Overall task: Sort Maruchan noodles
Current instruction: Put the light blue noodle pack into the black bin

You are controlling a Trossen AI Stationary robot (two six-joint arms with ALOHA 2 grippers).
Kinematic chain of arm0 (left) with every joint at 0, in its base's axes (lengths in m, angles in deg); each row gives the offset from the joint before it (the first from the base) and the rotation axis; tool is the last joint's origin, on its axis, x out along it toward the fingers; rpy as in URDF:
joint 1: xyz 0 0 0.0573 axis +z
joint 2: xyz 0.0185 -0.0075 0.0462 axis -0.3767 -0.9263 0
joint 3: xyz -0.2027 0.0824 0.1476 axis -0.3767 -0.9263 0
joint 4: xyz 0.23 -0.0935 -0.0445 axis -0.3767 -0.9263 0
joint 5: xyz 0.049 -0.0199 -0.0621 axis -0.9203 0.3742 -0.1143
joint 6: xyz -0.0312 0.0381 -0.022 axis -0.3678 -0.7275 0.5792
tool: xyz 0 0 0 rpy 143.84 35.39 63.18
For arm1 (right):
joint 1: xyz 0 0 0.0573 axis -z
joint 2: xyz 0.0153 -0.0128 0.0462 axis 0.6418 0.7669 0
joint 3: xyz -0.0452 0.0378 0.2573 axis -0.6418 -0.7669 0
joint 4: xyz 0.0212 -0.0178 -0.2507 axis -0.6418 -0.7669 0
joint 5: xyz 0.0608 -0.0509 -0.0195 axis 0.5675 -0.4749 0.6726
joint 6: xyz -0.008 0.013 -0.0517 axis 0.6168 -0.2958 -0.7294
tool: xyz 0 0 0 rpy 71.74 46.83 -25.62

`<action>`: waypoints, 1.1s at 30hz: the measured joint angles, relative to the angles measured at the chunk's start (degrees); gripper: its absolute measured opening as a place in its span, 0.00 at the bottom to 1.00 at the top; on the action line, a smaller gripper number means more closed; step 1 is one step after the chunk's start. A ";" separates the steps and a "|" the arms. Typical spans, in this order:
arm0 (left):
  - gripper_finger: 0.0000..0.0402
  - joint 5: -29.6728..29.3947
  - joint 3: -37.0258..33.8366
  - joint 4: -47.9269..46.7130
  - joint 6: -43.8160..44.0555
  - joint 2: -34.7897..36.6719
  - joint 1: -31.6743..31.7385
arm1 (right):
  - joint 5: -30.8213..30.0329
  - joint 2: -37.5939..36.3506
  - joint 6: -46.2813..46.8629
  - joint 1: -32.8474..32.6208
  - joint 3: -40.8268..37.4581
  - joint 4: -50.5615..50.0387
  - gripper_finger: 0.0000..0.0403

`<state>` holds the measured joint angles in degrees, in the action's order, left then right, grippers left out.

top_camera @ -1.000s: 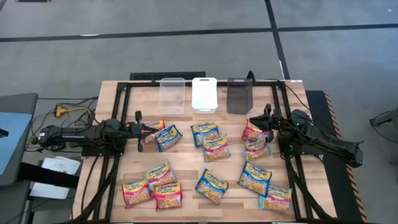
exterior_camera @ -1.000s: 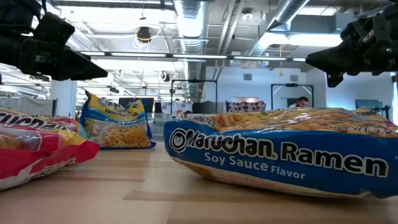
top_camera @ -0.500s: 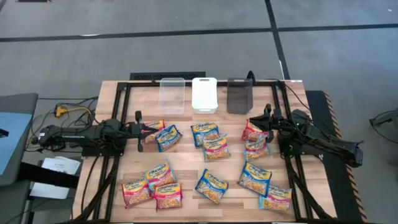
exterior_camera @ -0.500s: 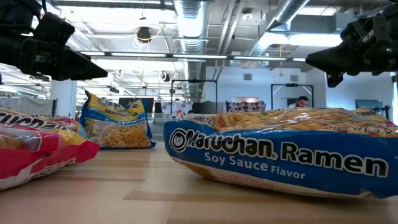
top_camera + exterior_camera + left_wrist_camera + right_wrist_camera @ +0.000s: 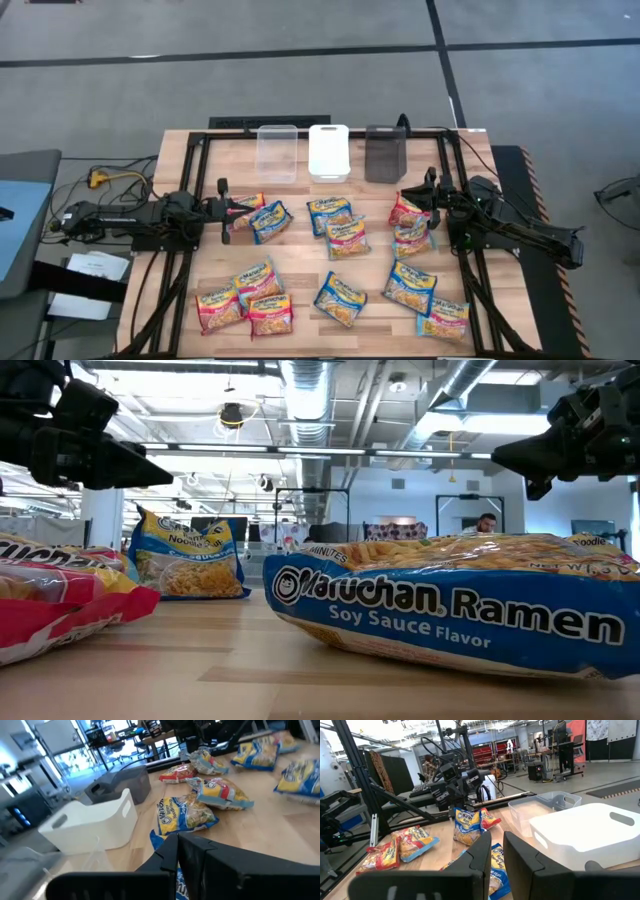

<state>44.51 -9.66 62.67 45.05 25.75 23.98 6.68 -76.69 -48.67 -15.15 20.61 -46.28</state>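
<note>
Ramen packets (image 5: 338, 240) are scattered all over the table (image 5: 300, 275) in front of the white bin (image 5: 328, 150). Left gripper (image 5: 222, 197), pressed shut, hovers over the blue packet (image 5: 270, 221); right gripper (image 5: 432, 185), slightly parted and empty, hovers above a pink packet (image 5: 408, 210).

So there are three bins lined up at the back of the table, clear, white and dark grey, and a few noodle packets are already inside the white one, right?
Not quite. The three bins do stand in a row at the back: clear bin, white bin, dark grey bin. But the high view shows the white one with nothing in it; the noodle packets all lie spread on the table.
</note>
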 joint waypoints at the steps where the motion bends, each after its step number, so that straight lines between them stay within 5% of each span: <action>1: 0.00 0.00 -0.01 0.00 -1.01 0.00 -0.01 | 0.00 -0.01 0.00 0.00 0.00 0.00 0.19; 16: 0.00 0.01 0.01 0.15 1.38 0.02 0.00 | 0.00 -0.01 -0.01 0.00 0.01 0.01 0.19; 27: 0.00 -3.19 0.00 0.87 20.17 -0.01 -0.01 | 0.00 0.01 0.00 0.00 0.02 0.00 0.19; 33: 0.00 -3.02 0.14 0.81 23.28 -0.01 -0.01 | 0.00 0.00 0.01 0.00 0.01 0.00 0.19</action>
<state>41.49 -9.52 63.48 68.33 25.75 23.98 6.68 -76.69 -48.66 -15.15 20.62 -46.28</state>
